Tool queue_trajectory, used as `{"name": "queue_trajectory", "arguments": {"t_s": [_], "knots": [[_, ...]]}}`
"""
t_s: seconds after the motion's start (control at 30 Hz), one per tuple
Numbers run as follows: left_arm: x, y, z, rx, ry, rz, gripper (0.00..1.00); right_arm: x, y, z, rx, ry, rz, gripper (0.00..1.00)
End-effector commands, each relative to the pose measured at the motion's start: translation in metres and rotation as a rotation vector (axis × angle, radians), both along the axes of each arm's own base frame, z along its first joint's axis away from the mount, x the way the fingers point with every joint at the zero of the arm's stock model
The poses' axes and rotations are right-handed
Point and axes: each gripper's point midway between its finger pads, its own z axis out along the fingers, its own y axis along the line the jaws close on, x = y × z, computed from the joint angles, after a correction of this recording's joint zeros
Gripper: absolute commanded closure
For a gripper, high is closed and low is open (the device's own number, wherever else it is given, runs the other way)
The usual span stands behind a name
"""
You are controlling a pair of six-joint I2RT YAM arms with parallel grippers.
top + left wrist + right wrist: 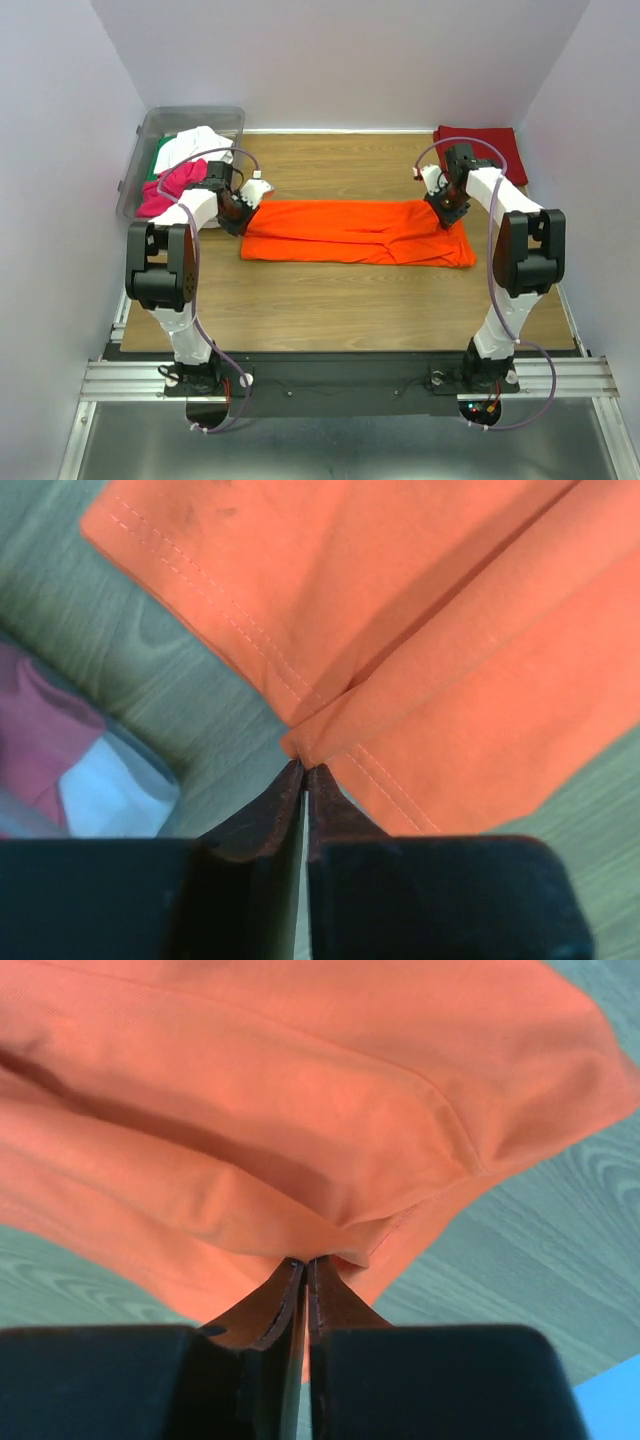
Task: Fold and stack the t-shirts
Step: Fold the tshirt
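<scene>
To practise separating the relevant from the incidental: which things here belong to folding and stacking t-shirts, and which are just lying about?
Job in hand: orange t-shirt; dark red t-shirt; magenta shirt; white shirt; green shirt.
Lying about: clear plastic bin.

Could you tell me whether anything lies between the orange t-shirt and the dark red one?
Nothing visible does; bare table separates the orange t-shirt from the dark red t-shirt, with only the right gripper above that gap.

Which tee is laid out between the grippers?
The orange t-shirt, spread mid-table with the left gripper and right gripper at its ends. The dark red t-shirt lies far right; the others sit in the clear bin.
</scene>
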Motion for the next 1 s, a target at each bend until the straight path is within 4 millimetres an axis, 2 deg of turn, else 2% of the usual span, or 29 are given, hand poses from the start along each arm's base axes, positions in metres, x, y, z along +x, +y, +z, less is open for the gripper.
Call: {"name": "queue_trajectory", "arguments": {"t_s": [0.0,0.03,0.07,0.1,0.13,0.17,0.2,0.23,0.27,0.3,0.33,0.37,0.4,0.47,0.5,0.63,0.83,0.97], "knots": [[0.025,-0.001,0.026,-0.016,-0.09,0.034,0.74,0.031,-0.007,0.019,0.013,-0.114,-0.091,0.88],[0.026,-0.003,0.036,-0.034,-0.102,0.035,0.62,0.034,-0.009,0.025,0.023,-0.127,-0.118,0.77],[0.026,-0.004,0.043,-0.039,-0.112,0.034,0.58,0.035,-0.011,0.03,0.033,-0.139,-0.133,0.73],[0.025,-0.005,0.049,-0.043,-0.121,0.031,0.56,0.035,-0.013,0.037,0.044,-0.155,-0.143,0.68],[0.02,-0.006,0.063,-0.051,-0.139,0.024,0.54,0.033,-0.014,0.05,0.056,-0.177,-0.146,0.58],[0.017,-0.006,0.061,-0.052,-0.125,0.019,0.5,0.032,-0.026,0.057,0.058,-0.194,-0.173,0.53],[0.012,-0.006,0.073,-0.053,-0.151,0.016,0.49,0.025,-0.031,0.06,0.058,-0.187,-0.177,0.5],[0.003,-0.005,0.069,-0.051,-0.137,0.015,0.49,0.02,-0.035,0.068,0.062,-0.197,-0.182,0.48],[-0.005,-0.006,0.076,-0.056,-0.149,0.003,0.49,0.007,-0.044,0.064,0.08,-0.16,-0.19,0.48],[-0.011,-0.004,0.074,-0.052,-0.147,0.001,0.49,-0.002,-0.048,0.062,0.09,-0.138,-0.196,0.48],[-0.024,-0.004,0.062,-0.05,-0.114,-0.005,0.49,-0.01,-0.05,0.061,0.1,-0.119,-0.196,0.49],[-0.029,-0.004,0.059,-0.051,-0.113,-0.007,0.49,-0.019,-0.052,0.061,0.117,-0.105,-0.199,0.5],[-0.041,-0.003,0.05,-0.047,-0.09,-0.017,0.49,-0.039,-0.05,0.049,0.125,-0.044,-0.194,0.52],[-0.051,-0.006,0.043,-0.063,-0.076,-0.027,0.49,-0.057,-0.045,0.044,0.152,-0.013,-0.185,0.53],[-0.06,-0.006,0.034,-0.067,-0.052,-0.032,0.48,-0.068,-0.042,0.035,0.162,0.021,-0.187,0.53],[-0.067,-0.007,0.021,-0.074,-0.039,-0.04,0.48,-0.081,-0.036,0.021,0.188,0.075,-0.193,0.53],[-0.072,-0.007,0.006,-0.059,-0.024,-0.084,0.47,-0.088,-0.035,-0.004,0.189,0.128,-0.188,0.52],[-0.071,-0.007,-0.001,-0.052,-0.015,-0.098,0.47,-0.091,-0.037,-0.022,0.175,0.157,-0.191,0.55]]}}
